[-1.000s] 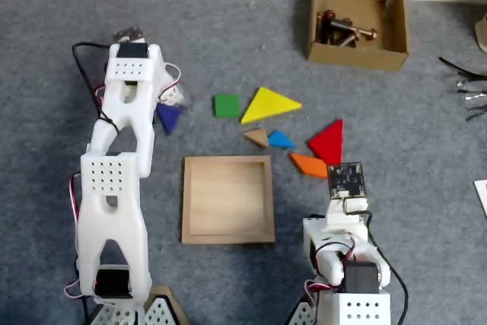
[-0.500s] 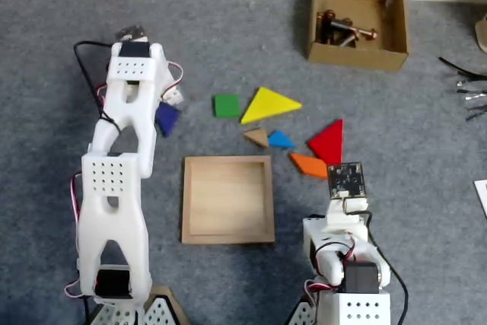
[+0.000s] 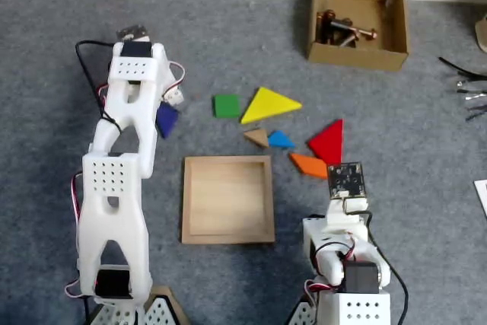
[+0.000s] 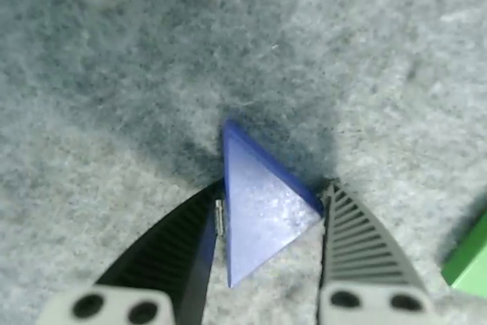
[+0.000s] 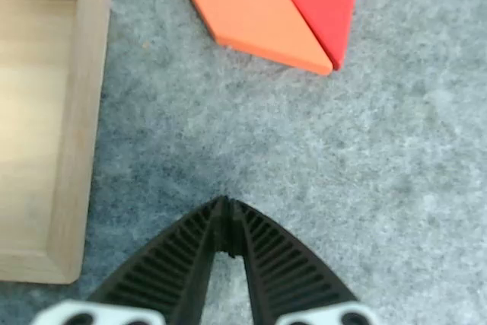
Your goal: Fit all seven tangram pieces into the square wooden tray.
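My left gripper (image 4: pixel 272 192) is shut on a dark blue triangle (image 4: pixel 259 203), whose edges touch both fingers; from above this triangle (image 3: pixel 167 117) shows beside the left arm, left of the other pieces. The square wooden tray (image 3: pixel 227 164) lies at the table's middle with nothing in it. Behind it lie a green square (image 3: pixel 226 105), a yellow triangle (image 3: pixel 268 103), a small tan triangle (image 3: pixel 257 137), a light blue triangle (image 3: pixel 281 140), a red triangle (image 3: pixel 329 141) and an orange parallelogram (image 3: pixel 308 164). My right gripper (image 5: pixel 227 207) is shut and holds nothing, on the carpet between the tray's rim (image 5: pixel 76 127) and the orange parallelogram (image 5: pixel 255 19).
A cardboard box (image 3: pixel 354 57) with metal parts stands at the back right. Cables (image 3: pixel 464 81) lie at the right edge. A corner of the green square (image 4: pixel 468 264) shows near the left gripper. Grey carpet covers the table.
The left arm has shifted slightly, and the dark blue triangle has turned and moved a little toward it. The right arm has kept still.
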Tool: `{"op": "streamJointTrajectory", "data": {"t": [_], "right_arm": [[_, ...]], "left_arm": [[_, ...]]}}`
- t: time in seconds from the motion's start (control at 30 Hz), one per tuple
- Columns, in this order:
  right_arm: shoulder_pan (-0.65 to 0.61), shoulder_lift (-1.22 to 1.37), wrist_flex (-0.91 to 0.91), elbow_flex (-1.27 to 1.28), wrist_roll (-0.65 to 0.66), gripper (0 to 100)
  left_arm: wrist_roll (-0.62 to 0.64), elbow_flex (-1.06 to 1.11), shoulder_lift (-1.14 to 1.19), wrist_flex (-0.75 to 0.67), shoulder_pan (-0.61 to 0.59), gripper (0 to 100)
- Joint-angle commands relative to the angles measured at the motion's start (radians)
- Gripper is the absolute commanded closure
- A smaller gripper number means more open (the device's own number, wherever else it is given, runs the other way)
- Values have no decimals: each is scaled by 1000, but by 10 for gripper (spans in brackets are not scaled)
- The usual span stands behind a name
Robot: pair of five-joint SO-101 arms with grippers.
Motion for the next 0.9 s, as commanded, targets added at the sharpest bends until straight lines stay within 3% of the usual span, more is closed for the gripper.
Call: {"op": "streamJointTrajectory", "data": {"t": [0.0,0.13,0.4,0.87], "right_arm": [[-7,-13,-7,122,-5,993],[-7,-13,-7,122,-5,993],[-7,-13,-7,122,-5,993],[-7,-13,-7,122,-5,993]], "left_arm": [[2,-28,-8,12,-8,983],[0,-39,-10,32,-5,983],[-6,-246,-8,206,45,983],[-411,-251,-12,215,93,984]]}}
